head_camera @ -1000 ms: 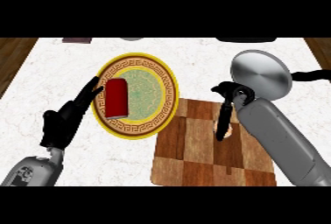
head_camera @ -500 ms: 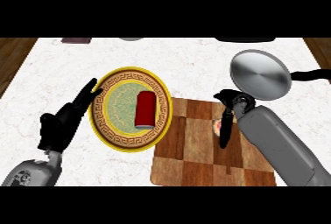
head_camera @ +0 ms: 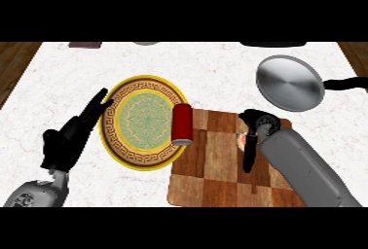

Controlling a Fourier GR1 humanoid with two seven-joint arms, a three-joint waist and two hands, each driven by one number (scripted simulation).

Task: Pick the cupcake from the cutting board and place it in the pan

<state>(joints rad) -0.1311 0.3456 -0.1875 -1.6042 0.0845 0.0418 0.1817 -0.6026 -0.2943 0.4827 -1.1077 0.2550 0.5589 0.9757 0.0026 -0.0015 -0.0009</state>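
Observation:
The cupcake (head_camera: 242,141) shows only as a small pink patch on the wooden cutting board (head_camera: 215,175); my right hand (head_camera: 259,127) covers most of it. That hand comes down from above with its fingers (head_camera: 248,158) hanging over the cupcake's right side, curled round it. The round silver pan (head_camera: 289,82) lies beyond the board at the upper right, its black handle (head_camera: 346,83) pointing right. At the left, my left hand (head_camera: 70,138) is open, fingertips up against the left rim of a plate.
A yellow-rimmed patterned plate (head_camera: 144,121) lies left of the board. A red can (head_camera: 182,124) lies on its side across the plate's right rim and the board's left edge. Dark items sit at the counter's far edge (head_camera: 86,44).
The red can has rolled from the plate's left side across to its right rim. My right hand has sunk a little onto the cupcake. The left hand has stayed about where it was.

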